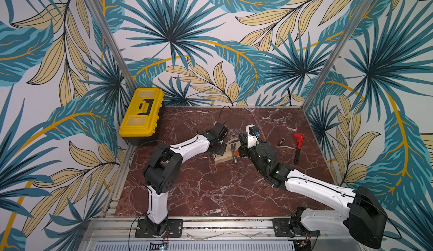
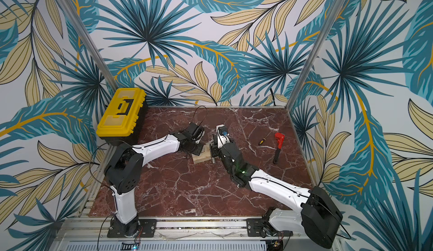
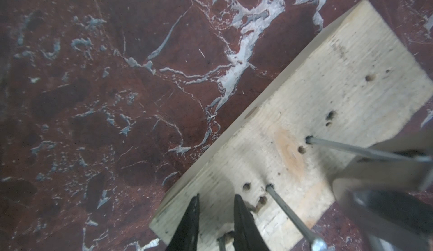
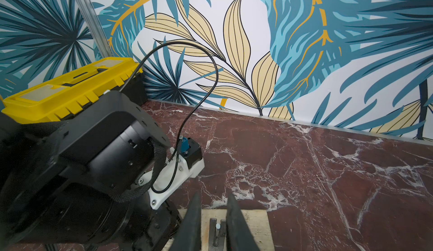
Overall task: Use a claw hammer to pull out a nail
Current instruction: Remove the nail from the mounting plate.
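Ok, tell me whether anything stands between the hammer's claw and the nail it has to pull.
Nothing visible does. The claw hammer has its fork around the nail standing in the wooden block, and the right pincer is shut on the hammer. The left pincer sits over the block to one side, apart from the claw.

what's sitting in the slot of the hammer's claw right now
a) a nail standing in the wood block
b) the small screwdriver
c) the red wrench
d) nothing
A: in the right wrist view the head of a nail shows between the two forks of the claw hammer, over the wooden block.
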You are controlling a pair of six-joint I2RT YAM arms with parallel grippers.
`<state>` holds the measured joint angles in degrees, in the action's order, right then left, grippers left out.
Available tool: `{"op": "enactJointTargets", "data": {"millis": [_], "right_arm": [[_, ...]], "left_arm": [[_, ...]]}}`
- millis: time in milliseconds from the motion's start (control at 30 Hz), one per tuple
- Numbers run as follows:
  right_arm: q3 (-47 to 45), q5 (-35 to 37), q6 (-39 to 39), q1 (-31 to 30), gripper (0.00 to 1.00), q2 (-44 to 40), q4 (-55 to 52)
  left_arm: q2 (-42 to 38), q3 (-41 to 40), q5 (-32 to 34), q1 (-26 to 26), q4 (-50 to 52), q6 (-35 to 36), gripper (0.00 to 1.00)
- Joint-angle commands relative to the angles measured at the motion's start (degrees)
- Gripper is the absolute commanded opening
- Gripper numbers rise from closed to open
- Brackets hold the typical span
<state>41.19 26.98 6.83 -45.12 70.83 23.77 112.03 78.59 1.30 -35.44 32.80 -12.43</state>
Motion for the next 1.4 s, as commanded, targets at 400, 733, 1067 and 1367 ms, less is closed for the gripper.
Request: {"op": "enactJointTargets", "data": {"millis": [400,733,1067,1367], "right_arm": [[-5.06,0.09,0.45,-2.86,0.00,0.99,-8.17],[-5.69,0.94,0.67,-3.23,0.00,-1.19,-7.43],[-6.25,2.02,0.69,-3.38,0.00,-3.02,-7.29],[-6.70,2.46,0.61,-3.59,0.00,-4.82,-7.28]], "left_arm": [[8.91,-5.64,-1.73,0.02,7.19,-0.85,0.26],[9.00,-5.74,-1.74,0.02,7.19,-0.86,0.26],[9.36,-5.64,-1.71,0.02,7.14,-0.76,0.26],[9.70,-5.53,-1.83,0.02,7.19,-0.67,0.26]]}}
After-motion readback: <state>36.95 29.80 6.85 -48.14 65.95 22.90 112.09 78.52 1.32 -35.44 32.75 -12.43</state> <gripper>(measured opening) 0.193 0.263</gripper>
